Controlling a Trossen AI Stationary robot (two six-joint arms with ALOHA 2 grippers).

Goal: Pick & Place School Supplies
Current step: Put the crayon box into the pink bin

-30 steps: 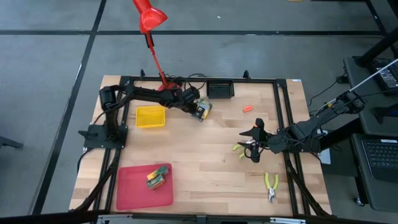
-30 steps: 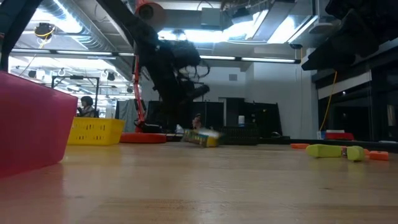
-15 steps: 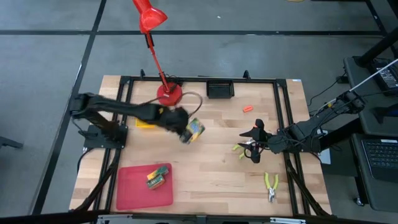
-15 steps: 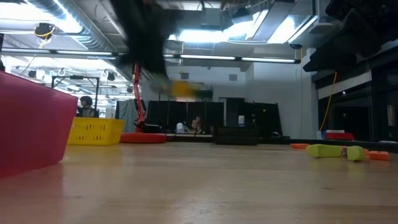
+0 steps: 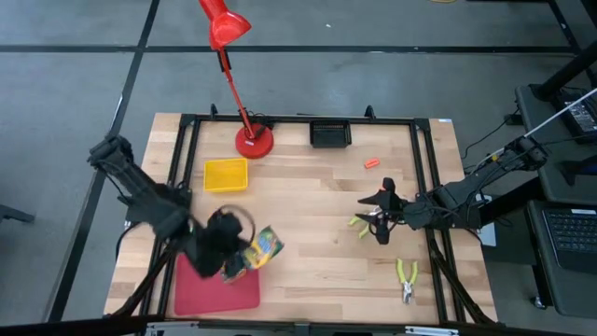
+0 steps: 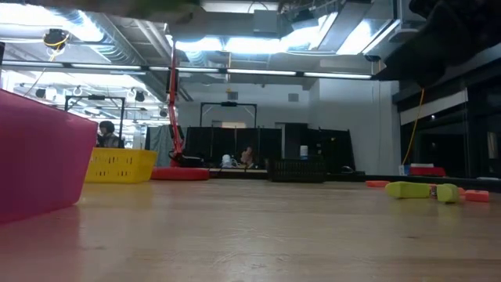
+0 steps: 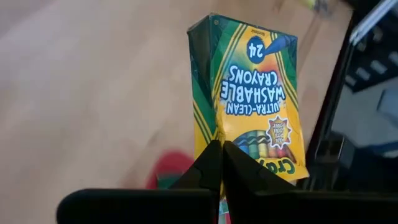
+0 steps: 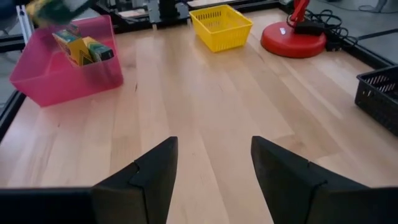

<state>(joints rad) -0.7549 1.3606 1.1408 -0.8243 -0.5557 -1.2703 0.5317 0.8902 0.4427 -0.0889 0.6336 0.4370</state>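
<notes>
My left gripper (image 5: pixel 235 250) is shut on a green-and-yellow crayon box (image 7: pixel 255 93) and holds it above the right edge of the red tray (image 5: pixel 201 297), at the table's near left. More green-and-yellow boxes (image 8: pixel 81 46) lie inside that tray. At the table's right my right gripper (image 5: pixel 378 222) stands open above the wood with nothing between its fingers (image 8: pixel 149 174). A yellow-green tool (image 5: pixel 357 222) lies just left of it. Yellow-handled pliers (image 5: pixel 406 277) lie nearer the front edge, and a stubby orange piece (image 5: pixel 371 163) lies farther back. My left gripper pinches the crayon box between its two fingers (image 7: pixel 214 165) at the end nearest the wrist (image 7: pixel 239 146), along the edge where the green narrow side meets the printed face. The box sticks out past the fingertips, lifted clear (image 5: pixel 263 246) of table and tray.
A yellow tray (image 5: pixel 226 175), the red lamp's base (image 5: pixel 253 142) and a black tray (image 5: pixel 329 133) stand along the far side. Bare wood lies across the table's middle (image 5: pixel 308 205). A black frame rail (image 5: pixel 424 187) runs along the right side.
My left gripper has swung from the far side, beside the lamp base, toward the table's near left and upward, rolling as it went. It stays shut on the crayon box. The box has come up from the table and is now over the red tray's right edge.
</notes>
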